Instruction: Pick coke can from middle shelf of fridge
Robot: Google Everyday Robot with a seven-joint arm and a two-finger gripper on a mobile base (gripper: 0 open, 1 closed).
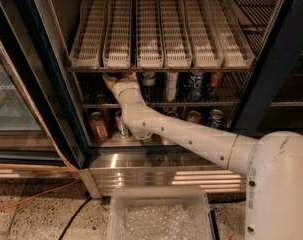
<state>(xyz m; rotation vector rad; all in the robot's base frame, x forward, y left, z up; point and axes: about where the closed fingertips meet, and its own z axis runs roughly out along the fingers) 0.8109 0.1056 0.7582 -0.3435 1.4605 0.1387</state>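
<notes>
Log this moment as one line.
gripper: inside fridge, middle shelf, left end | coke can: same shelf, right end, not held

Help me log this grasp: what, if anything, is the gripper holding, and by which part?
Cannot be told: the gripper is up at the left end of the middle shelf, and no held thing shows there.

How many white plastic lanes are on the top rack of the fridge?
6, side by side, left to right: first lane, second, third, fourth, fifth, sixth. The gripper sits just under the first two. None seem hidden.
</notes>
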